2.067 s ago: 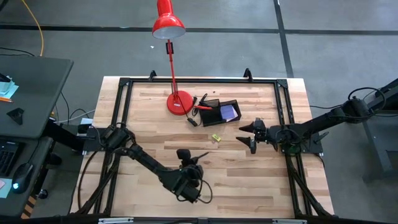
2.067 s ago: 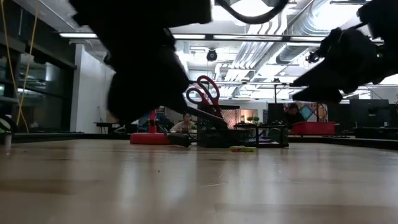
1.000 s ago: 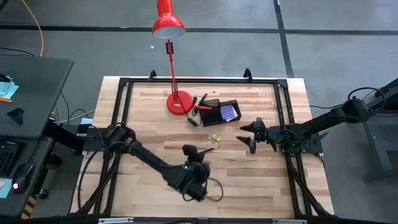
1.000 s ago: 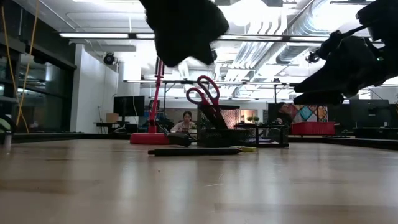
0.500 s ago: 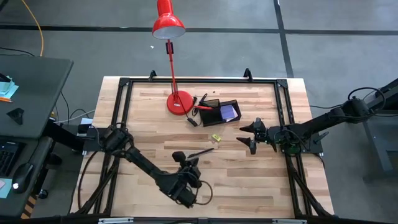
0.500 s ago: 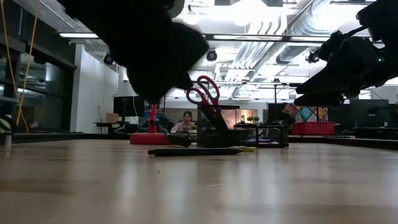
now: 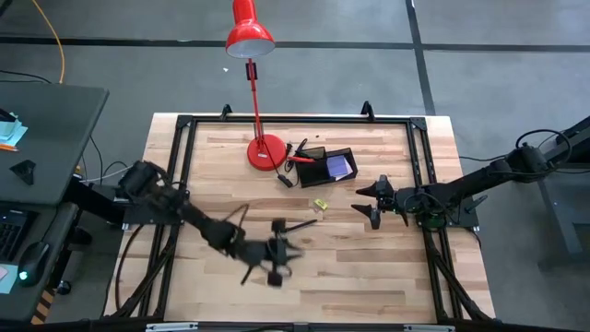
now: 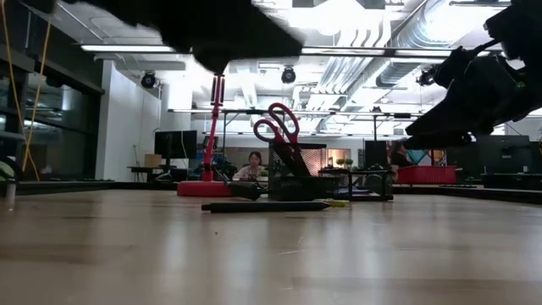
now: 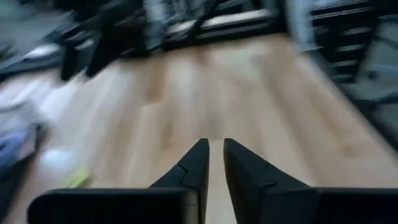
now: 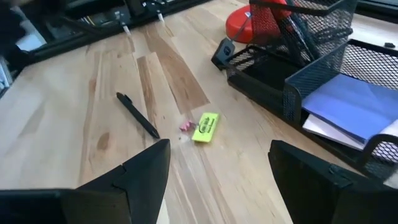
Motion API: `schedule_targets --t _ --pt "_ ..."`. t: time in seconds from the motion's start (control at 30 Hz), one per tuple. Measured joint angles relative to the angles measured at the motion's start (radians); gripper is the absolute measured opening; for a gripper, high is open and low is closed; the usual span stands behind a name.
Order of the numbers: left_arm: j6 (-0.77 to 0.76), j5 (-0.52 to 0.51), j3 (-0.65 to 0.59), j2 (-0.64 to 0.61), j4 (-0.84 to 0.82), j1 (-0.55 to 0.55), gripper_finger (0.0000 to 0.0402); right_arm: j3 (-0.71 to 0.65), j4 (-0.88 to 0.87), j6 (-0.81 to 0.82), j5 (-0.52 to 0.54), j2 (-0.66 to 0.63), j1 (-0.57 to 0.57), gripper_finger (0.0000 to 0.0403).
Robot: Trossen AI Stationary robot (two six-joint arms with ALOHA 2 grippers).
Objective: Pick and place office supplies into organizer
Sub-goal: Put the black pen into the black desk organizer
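Observation:
A thin dark pen [image 7: 300, 224] lies flat on the table, also in the right wrist view [image 10: 138, 115] and the low view [image 8: 264, 206]. A tiny yellow piece [image 7: 320, 204] lies between it and the black organizer [image 7: 324, 167]. The organizer holds a purple-blue pad [image 10: 354, 102] and the red-handled scissors [image 8: 278, 127], standing handles up. My left gripper [image 7: 277, 251] is blurred, near-left of the pen and clear of it; in its wrist view [image 9: 216, 162] the fingers are empty with a narrow gap. My right gripper [image 7: 373, 199] is open and empty, right of the yellow piece [image 10: 205, 126].
The red desk lamp's round base [image 7: 265, 152] stands just left of the organizer, and its stem rises behind it. A small black object [image 7: 286, 179] lies at the organizer's near left corner. A black frame [image 7: 184, 124] runs round the table's edges.
My left arm has swung fast: its gripper has risen to the top of the low view. The pen has been set down on the table. My right gripper has kept still.

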Motion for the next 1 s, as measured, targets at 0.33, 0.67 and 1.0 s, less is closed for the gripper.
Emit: schedule_targets --t 0.33,0.67,1.0 --pt "-0.236 0.07 -0.23 -0.064 0.163 0.163 0.0074 0.0 -0.055 0.0 0.0 0.0 0.0 0.0261" --pt "-0.295 -0.139 -0.385 -0.064 0.342 0.128 0.0081 0.0 -0.105 0.0 0.004 -0.001 0.0 0.0261" --pt "-0.195 -0.195 -0.396 -0.039 0.495 0.085 0.0081 0.0 -0.121 0.0 0.003 -0.001 0.0 0.0261"
